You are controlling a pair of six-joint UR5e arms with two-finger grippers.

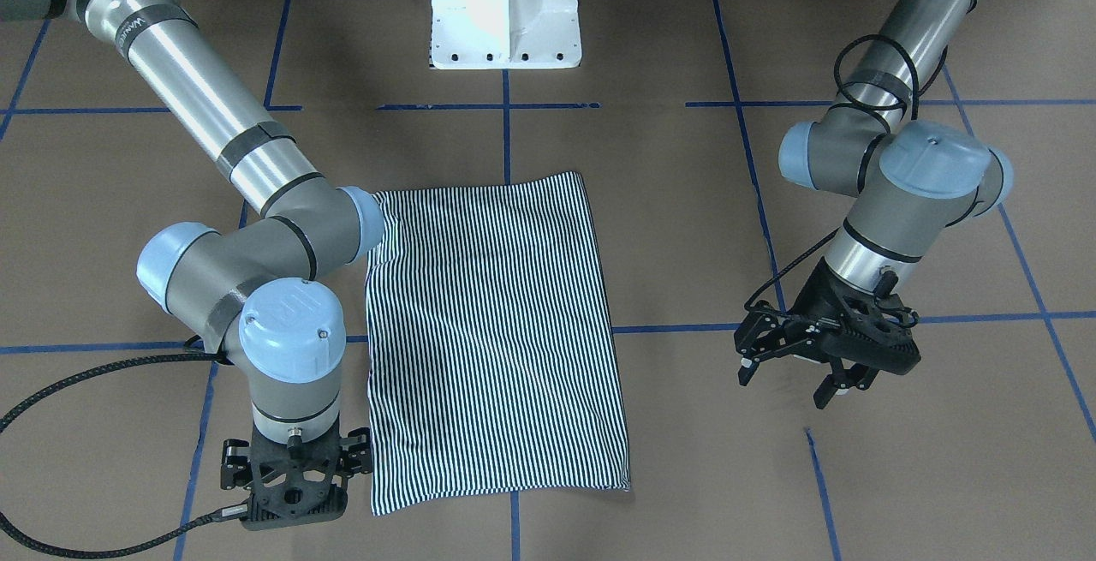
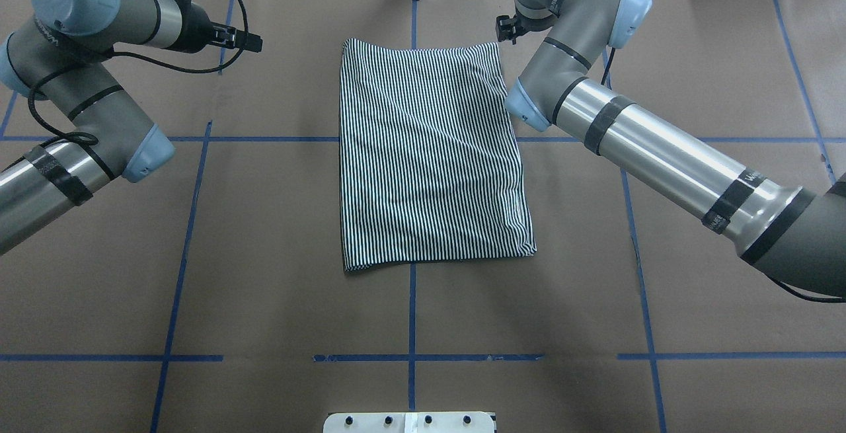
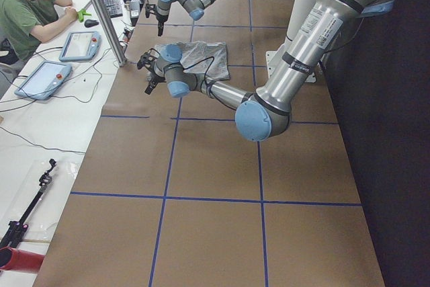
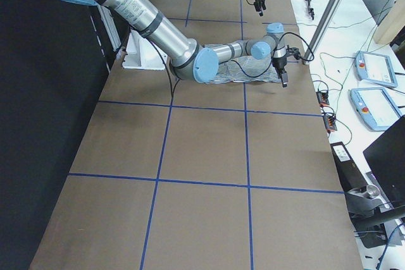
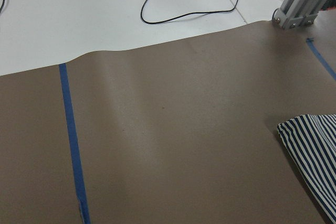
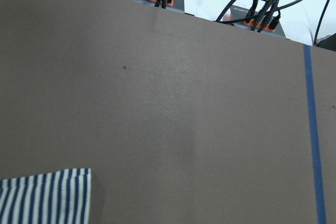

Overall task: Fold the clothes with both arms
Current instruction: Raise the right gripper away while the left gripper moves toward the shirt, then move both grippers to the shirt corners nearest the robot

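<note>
Brown paper tabletop [image 1: 685, 458] with a blue tape grid [image 1: 505, 133]. Front view: the striped cloth [image 1: 492, 330] lies mid-table as a flat rectangle. The left end effector [image 1: 788, 381] hangs well off to the side, fingers spread, empty. The right end effector [image 1: 295, 471] sits just beside the cloth's corner with its fingers open. Each wrist cam only catches a striped corner. The left side view adds a person [image 3: 27, 11] at a white desk [image 3: 40, 119].
</note>
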